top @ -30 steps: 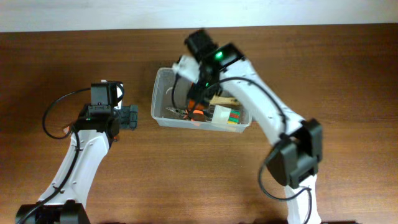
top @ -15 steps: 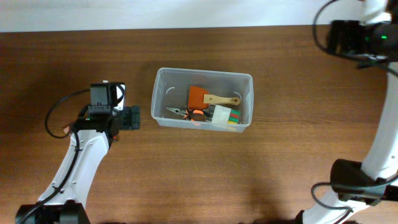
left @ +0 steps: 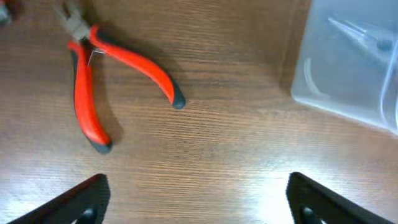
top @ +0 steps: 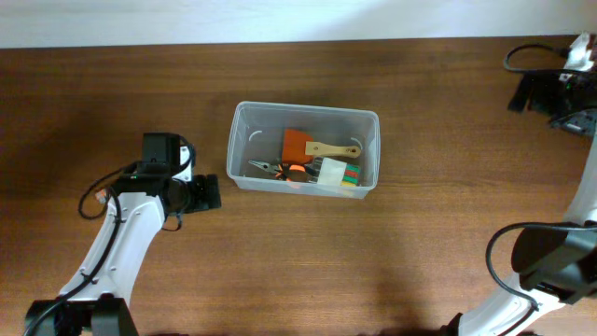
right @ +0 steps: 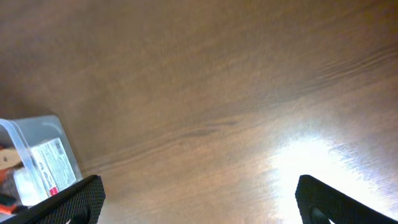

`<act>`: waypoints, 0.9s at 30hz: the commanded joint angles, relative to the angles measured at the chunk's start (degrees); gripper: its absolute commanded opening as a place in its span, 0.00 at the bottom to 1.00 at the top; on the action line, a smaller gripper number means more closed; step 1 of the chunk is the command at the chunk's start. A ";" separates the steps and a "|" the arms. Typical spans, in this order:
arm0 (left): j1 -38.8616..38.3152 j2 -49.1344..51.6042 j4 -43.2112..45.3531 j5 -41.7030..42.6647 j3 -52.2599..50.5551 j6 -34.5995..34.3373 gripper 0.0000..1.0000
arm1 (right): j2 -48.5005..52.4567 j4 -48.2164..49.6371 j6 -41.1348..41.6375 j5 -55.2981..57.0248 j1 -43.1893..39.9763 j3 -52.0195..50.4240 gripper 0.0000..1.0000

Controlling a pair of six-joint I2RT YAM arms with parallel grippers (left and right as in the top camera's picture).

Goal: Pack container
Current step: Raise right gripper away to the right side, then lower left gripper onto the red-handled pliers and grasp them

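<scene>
The clear plastic container (top: 240,149) stands mid-table. It holds an orange scraper with a wooden handle (top: 312,147), small pliers (top: 269,168), a white box (top: 332,171) and a coloured cube (top: 351,177). My left gripper (top: 207,193) is open and empty, just left of the container's front left corner (left: 348,68). In the left wrist view, red-handled pliers (left: 93,81) lie on the wood ahead of its fingers (left: 196,199); they do not show in the overhead view. My right gripper (top: 524,93) is open and empty at the far right back, above bare wood (right: 199,199).
The container's end with the labelled white box shows at the left edge of the right wrist view (right: 37,155). The wooden table (top: 420,243) meets a white wall edge along the back (top: 280,19). Cables hang from both arms.
My right arm has swung away from over the container to the far right back corner. My left gripper has shifted slightly forward and to the right.
</scene>
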 commanded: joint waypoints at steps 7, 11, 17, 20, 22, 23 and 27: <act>0.00 0.92 -6.45 -0.74 3.98 -14.36 0.89 | -0.07 0.50 0.92 -0.68 0.04 -3.02 0.99; 1.66 2.45 -12.17 -0.90 10.91 -16.63 0.89 | -0.07 0.48 0.92 -0.66 0.04 -3.02 0.98; 5.01 6.84 -21.31 -0.85 21.46 -17.57 0.89 | -0.07 0.48 0.92 -0.66 0.04 -3.02 0.99; 5.92 10.12 -23.50 -0.66 22.40 -17.57 0.89 | -0.07 0.48 0.90 -0.66 0.04 -3.02 0.99; 6.21 12.07 -23.26 -0.66 22.40 -17.59 0.84 | -0.07 0.48 0.90 -0.66 0.04 -3.02 0.98; 6.25 13.03 -22.82 -0.68 22.40 -17.59 0.82 | -0.07 0.48 0.92 -0.66 0.04 -3.02 0.99; 6.23 15.34 -19.78 -0.37 22.40 -20.61 0.79 | -0.07 0.48 0.92 -0.66 0.04 -3.02 0.99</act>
